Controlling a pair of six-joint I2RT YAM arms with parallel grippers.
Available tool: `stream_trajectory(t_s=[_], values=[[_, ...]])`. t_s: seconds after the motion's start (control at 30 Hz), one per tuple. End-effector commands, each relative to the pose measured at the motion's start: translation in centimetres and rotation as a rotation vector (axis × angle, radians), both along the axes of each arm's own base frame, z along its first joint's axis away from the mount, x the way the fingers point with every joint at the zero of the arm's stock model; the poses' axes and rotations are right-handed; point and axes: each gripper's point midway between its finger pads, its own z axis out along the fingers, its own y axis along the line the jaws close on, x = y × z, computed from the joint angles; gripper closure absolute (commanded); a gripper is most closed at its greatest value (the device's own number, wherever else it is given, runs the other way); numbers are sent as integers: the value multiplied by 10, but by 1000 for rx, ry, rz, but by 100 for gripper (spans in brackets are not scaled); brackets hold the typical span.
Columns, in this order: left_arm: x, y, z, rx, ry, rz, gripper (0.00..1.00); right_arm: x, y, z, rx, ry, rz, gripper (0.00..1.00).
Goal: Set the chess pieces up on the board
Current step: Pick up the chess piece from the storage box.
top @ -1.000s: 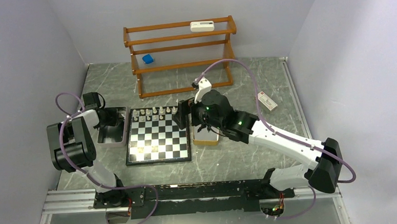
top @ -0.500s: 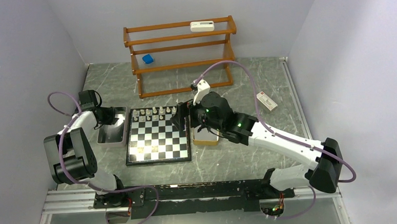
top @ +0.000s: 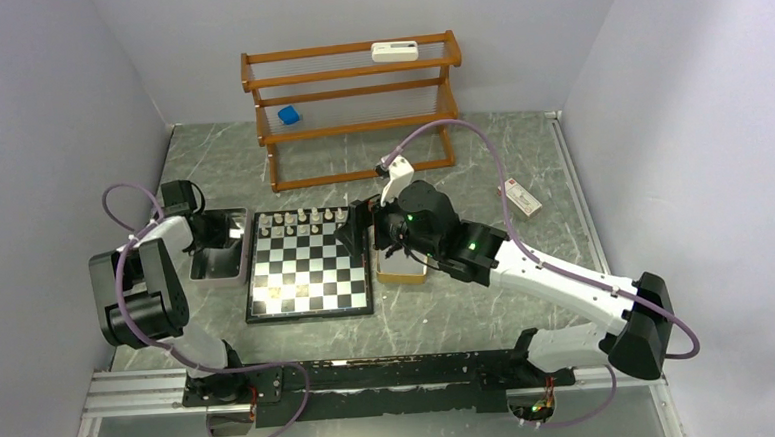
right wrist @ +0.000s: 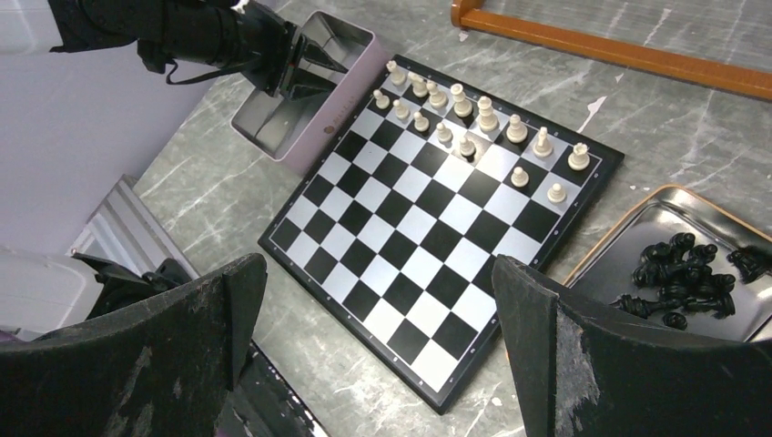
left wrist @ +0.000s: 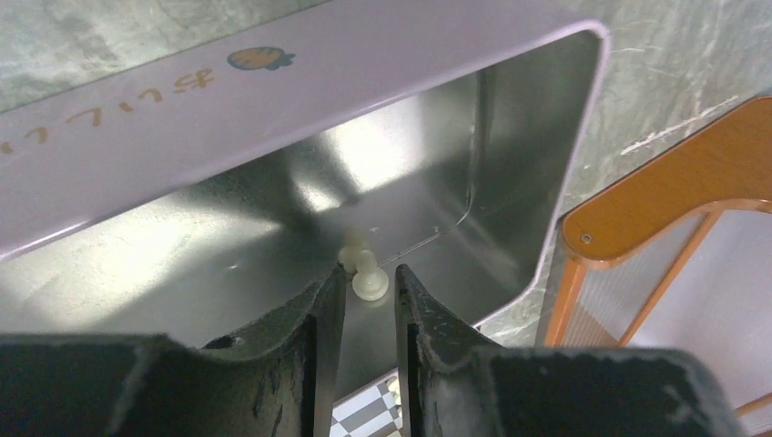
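Dipping into tin [left wrist: 273,55]: left gripper [left wrist: 369,271], fingers narrowly apart, cream pawn [left wrist: 369,285] just beyond tips. Right gripper [right wrist: 378,262] spread wide above board [right wrist: 401,228]; black pieces [right wrist: 678,269] alongside.

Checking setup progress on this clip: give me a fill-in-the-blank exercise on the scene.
1. Every chess piece standing on the board is ___.
2. The ___ pieces lie heaped in a gold-rimmed tray.
3. The right gripper hovers, jaws wide ___.
4. The left gripper reaches into the lilac tin toward a cream piece, holding ___.
Missing: cream; black; open; nothing.
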Motion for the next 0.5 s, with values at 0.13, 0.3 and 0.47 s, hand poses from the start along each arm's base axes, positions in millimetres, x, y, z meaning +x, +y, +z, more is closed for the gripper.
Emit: stream_trajectory(t_s=[0.13, 0.3, 0.47], values=[[-1, -16, -14, -52, 50, -8, 67, -1, -3, 11, 27, -35, -4, 0], [-2, -20, -21, -58, 77, -9, 67, -1, -7, 13, 27, -42, -16, 0], [-8, -22, -27, -55, 101, 0, 76, -2, -8, 12, 28, -42, -20, 0]])
